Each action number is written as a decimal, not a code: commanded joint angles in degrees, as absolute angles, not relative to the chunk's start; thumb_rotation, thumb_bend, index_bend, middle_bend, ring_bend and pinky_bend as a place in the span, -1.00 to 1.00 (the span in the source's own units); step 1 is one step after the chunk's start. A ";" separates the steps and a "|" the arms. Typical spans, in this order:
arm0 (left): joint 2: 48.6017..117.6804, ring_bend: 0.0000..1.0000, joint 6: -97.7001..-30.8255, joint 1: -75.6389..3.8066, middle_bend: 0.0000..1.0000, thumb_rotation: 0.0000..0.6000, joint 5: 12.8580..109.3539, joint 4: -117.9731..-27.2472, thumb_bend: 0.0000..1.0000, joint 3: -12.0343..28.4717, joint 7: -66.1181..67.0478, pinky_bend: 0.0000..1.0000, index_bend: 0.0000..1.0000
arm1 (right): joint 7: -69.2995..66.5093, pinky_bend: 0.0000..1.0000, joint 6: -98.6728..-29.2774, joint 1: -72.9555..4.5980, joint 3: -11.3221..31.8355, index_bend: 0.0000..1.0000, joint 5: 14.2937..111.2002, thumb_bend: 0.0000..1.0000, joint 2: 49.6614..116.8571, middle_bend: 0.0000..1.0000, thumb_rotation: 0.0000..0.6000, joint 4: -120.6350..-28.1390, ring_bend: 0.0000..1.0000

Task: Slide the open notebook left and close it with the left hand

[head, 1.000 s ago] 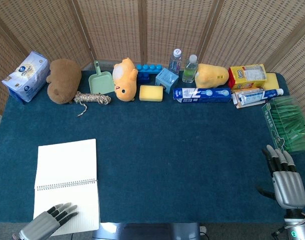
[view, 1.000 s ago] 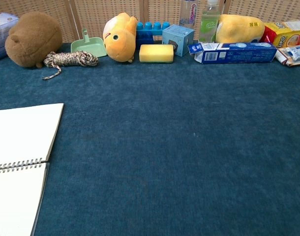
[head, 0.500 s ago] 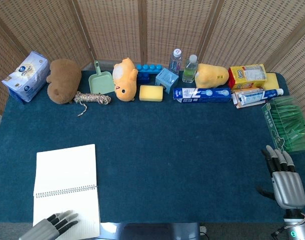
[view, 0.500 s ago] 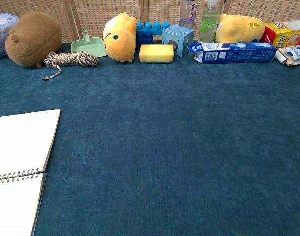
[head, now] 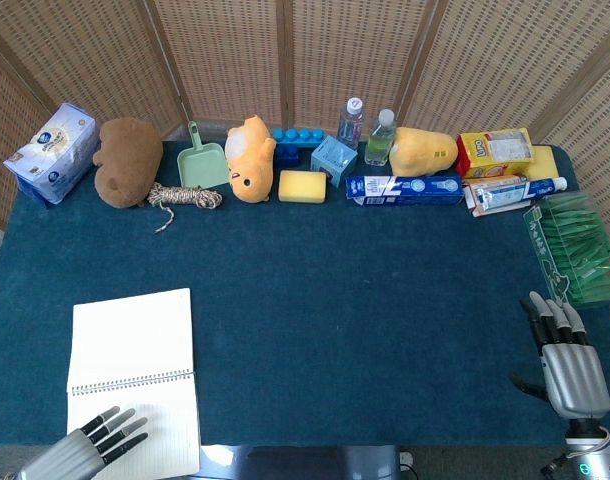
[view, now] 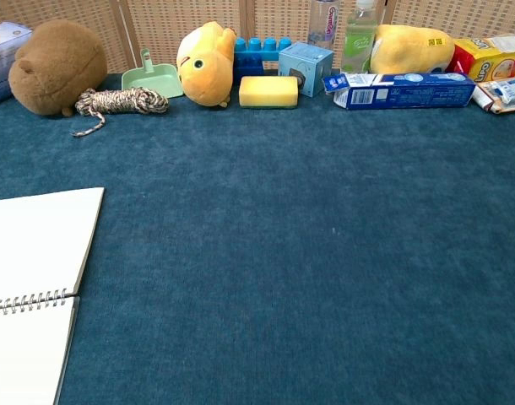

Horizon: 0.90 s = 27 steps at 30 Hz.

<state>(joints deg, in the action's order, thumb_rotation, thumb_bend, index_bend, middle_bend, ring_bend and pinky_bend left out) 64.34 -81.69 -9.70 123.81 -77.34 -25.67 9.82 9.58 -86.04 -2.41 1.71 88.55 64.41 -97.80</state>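
as left hand (head: 90, 450) draws back, fingers spread, off notebook (head: 133, 340): slide done, still open; right hand (head: 570, 365) idle, open-fingered.

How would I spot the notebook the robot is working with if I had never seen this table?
Look at the dark blue table and go to its near left corner, far from the row of toys and boxes along the back. There the notebook lies open flat, with the left hand over its lower page. It is the only plain white thing there, with a wire spiral across its middle.
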 commanded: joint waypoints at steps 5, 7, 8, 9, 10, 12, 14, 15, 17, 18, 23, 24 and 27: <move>69.57 -1.00 -94.20 -10.27 -1.00 0.42 130.25 -60.44 -1.00 -24.99 -0.79 -0.77 -1.00 | 10.02 -1.00 -85.79 -2.50 1.72 -1.00 88.33 -1.00 64.70 -1.00 1.00 -97.63 -1.00; 70.44 -1.00 -96.76 -10.37 -1.00 0.43 131.85 -56.53 -1.00 -25.08 -1.09 -0.75 -1.00 | 10.29 -1.00 -85.64 -2.56 1.68 -1.00 88.32 -1.00 64.86 -1.00 1.00 -97.54 -1.00; 70.95 -1.00 -97.89 -10.36 -1.00 0.44 132.39 -54.76 -1.00 -25.12 -1.44 -0.75 -1.00 | 10.43 -1.00 -85.57 -2.59 1.66 -1.00 88.34 -1.00 64.95 -1.00 1.00 -97.51 -1.00; 71.48 -1.00 -98.92 -10.37 -1.00 0.43 132.87 -53.08 -1.00 -25.14 -1.71 -0.74 -1.00 | 10.57 -1.00 -85.52 -2.61 1.63 -1.00 88.35 -1.00 65.02 -1.00 1.00 -97.50 -1.00; 72.00 -1.00 -100.01 -10.52 -1.00 0.44 133.69 -51.15 -1.00 -25.23 -1.66 -0.74 -1.00 | 10.75 -1.00 -85.45 -2.63 1.58 -1.00 88.38 -1.00 65.12 -1.00 1.00 -97.47 -1.00; 73.23 -1.00 -102.35 -10.92 -1.00 0.43 135.43 -47.11 -1.00 -25.64 -2.05 -0.71 -1.00 | 11.04 -1.00 -85.39 -2.63 1.54 -1.00 88.33 -1.00 65.31 -1.00 1.00 -97.41 -1.00; 74.24 -1.00 -104.10 -11.53 -1.00 0.42 137.18 -42.83 -1.00 -26.00 -1.13 -0.68 -1.00 | 11.22 -1.00 -85.25 -2.65 1.52 -1.00 88.18 -1.00 65.45 -1.00 1.00 -97.35 -1.00; 74.59 -1.00 -104.61 -11.74 -1.00 0.43 137.72 -41.19 -1.00 -26.17 -0.73 -0.67 -1.00 | 11.29 -1.00 -85.18 -2.66 1.51 -1.00 88.12 -1.00 65.49 -1.00 1.00 -97.33 -1.00; 75.23 -1.00 -105.26 -11.98 -1.00 0.42 138.12 -38.38 -1.00 -26.55 -0.71 -0.66 -1.00 | 11.46 -1.00 -85.12 -2.67 1.52 -1.00 88.00 -1.00 65.58 -1.00 1.00 -97.28 -1.00; 75.50 -1.00 -105.43 -12.01 -1.00 0.43 138.08 -37.52 -1.00 -26.65 -0.78 -0.66 -1.00 | 11.52 -1.00 -85.12 -2.67 1.53 -1.00 87.97 -1.00 65.61 -1.00 1.00 -97.30 -1.00; 76.41 -1.00 -105.56 -11.84 -1.00 0.43 138.12 -32.92 -1.00 -27.52 0.96 -0.66 -1.00 | 11.50 -1.00 -85.10 -2.63 1.55 -1.00 87.78 -1.00 65.57 -1.00 1.00 -97.41 -1.00; 76.42 -1.00 -105.63 -11.72 -1.00 0.43 138.03 -32.61 -1.00 -27.63 1.07 -0.66 -1.00 | 11.48 -1.00 -85.07 -2.63 1.55 -1.00 87.75 -1.00 65.56 -1.00 1.00 -97.42 -1.00; 76.44 -1.00 -106.00 -10.75 -1.00 0.42 137.60 -30.54 -1.00 -28.28 1.95 -0.67 -1.00 | 11.41 -1.00 -85.01 -2.64 1.56 -1.00 87.63 -1.00 65.53 -1.00 1.00 -97.41 -1.00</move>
